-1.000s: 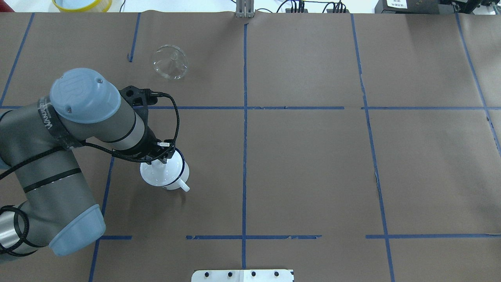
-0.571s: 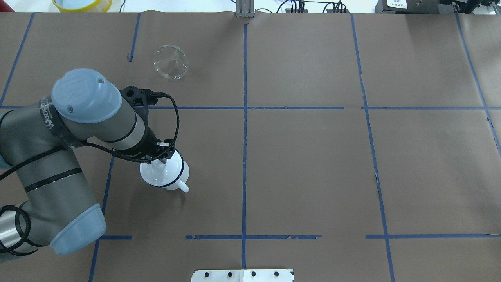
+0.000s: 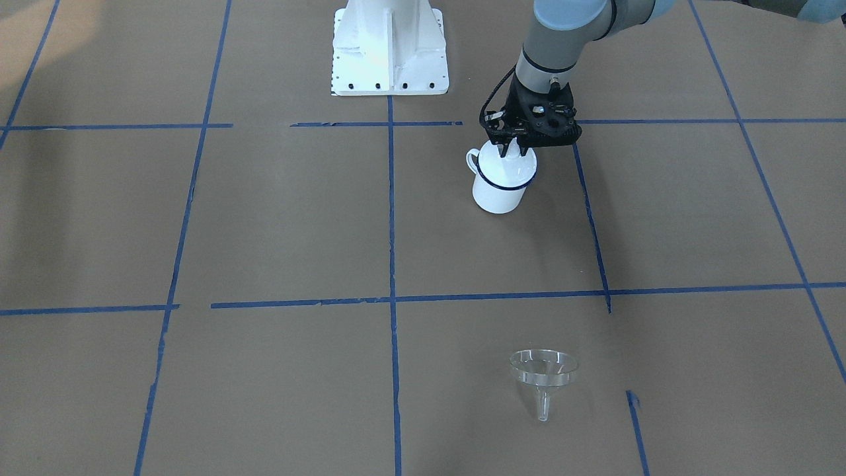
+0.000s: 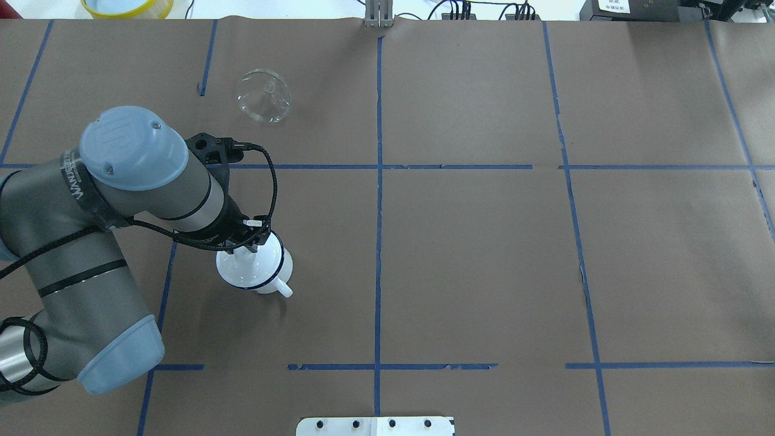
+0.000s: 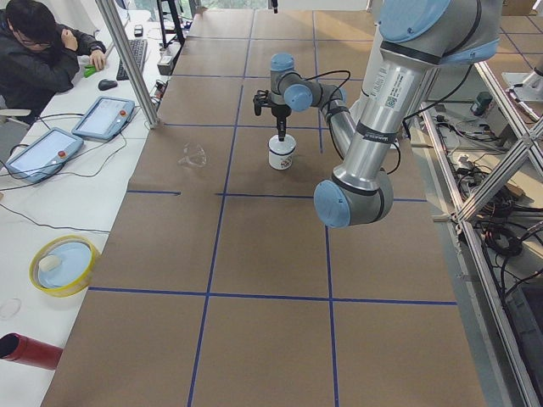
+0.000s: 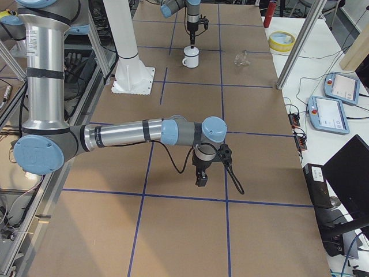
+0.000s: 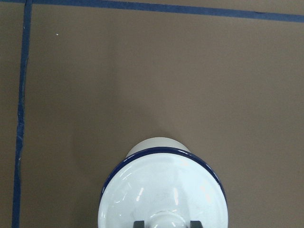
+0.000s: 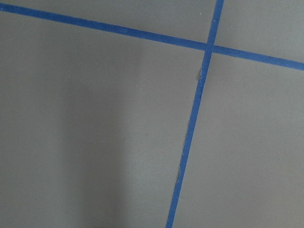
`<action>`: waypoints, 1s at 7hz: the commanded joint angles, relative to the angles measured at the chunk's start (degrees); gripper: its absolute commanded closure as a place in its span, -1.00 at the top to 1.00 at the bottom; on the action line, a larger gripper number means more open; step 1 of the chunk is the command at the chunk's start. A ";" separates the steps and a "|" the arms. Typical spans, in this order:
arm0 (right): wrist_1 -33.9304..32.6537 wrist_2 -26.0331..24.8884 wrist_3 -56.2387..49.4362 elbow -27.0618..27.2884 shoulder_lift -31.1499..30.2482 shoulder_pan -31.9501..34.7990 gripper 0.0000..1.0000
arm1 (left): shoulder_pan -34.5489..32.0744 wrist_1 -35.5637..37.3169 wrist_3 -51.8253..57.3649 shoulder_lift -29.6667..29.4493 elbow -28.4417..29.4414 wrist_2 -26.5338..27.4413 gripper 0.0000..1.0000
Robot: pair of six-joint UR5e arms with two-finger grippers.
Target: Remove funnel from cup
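Since a second ago almost nothing has shifted: the left arm nudged slightly, and the cup [image 3: 499,195] stands where it did. The left gripper [image 7: 166,222] pinches the knob of the white domed lid [image 7: 161,190] seated on the cup. A slow, straight-up lift should keep the cup from tipping. The funnel [image 4: 263,97] lies on the table [image 4: 484,254], well apart from the cup. I cannot tell whether the right gripper [image 6: 202,180] is spread or closed.

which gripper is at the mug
The left gripper, its fingers closed on the knob of the white lid atop the cup; the right gripper hangs over the table far from it.
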 commanded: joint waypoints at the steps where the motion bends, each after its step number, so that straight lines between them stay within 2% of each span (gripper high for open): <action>1: 0.00 0.00 0.00 -0.01 -0.06 0.00 1.00 | -0.04 -0.06 -0.11 -0.05 -0.04 0.10 0.53; 3: 0.00 0.00 0.00 0.08 -0.06 0.00 1.00 | -0.13 -0.06 -0.02 -0.05 -0.22 0.01 0.98; 5: 0.00 0.00 0.00 -0.01 -0.06 0.00 1.00 | -3.09 -0.41 4.34 0.74 -1.96 -0.16 0.98; 6: 0.00 0.00 0.00 -0.01 -0.06 0.00 1.00 | -6.77 -1.89 9.94 3.62 -3.89 -1.29 0.99; 7: 0.00 0.00 0.00 -0.01 -0.06 0.00 1.00 | -12.55 -4.61 18.35 8.17 -4.87 -5.83 0.99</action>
